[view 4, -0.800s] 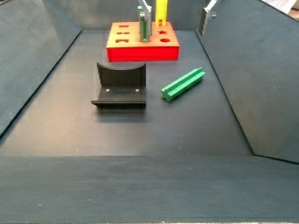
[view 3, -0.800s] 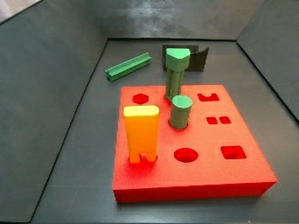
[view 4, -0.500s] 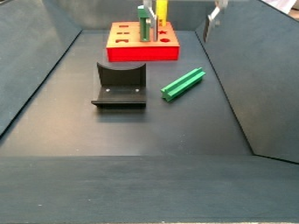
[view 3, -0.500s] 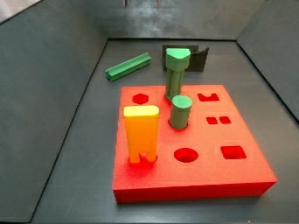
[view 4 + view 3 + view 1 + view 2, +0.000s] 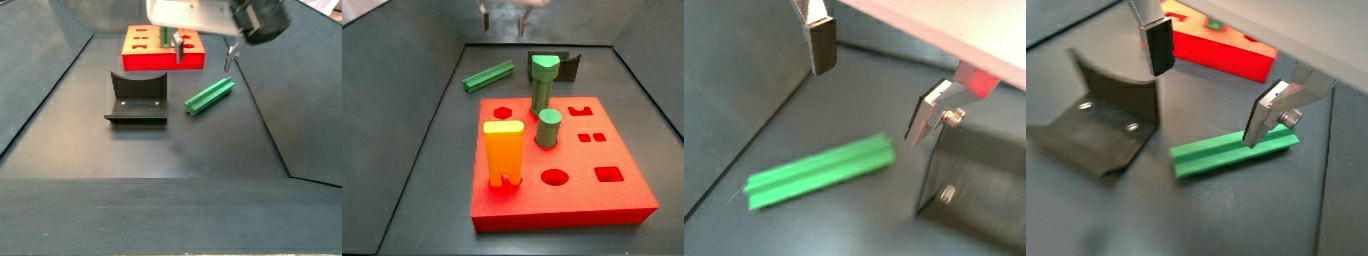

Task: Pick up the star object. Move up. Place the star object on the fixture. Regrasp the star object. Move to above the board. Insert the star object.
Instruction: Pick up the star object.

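Star object (image 5: 1233, 156): lay flat on the floor, near the fixture (image 5: 1100, 125) and apart from the board (image 5: 1220, 50); free on all sides, so judged reachable from above.
Gripper (image 5: 1213, 90): was above the star object, not touching it; in a side view (image 5: 221, 22) it hung high near the board.
Jaws: stood wide, nothing between the pads.
Arm pose: wrist pointed down, fingers (image 5: 822, 45) straddling the bar's line.
Step judged: approach for pickup.
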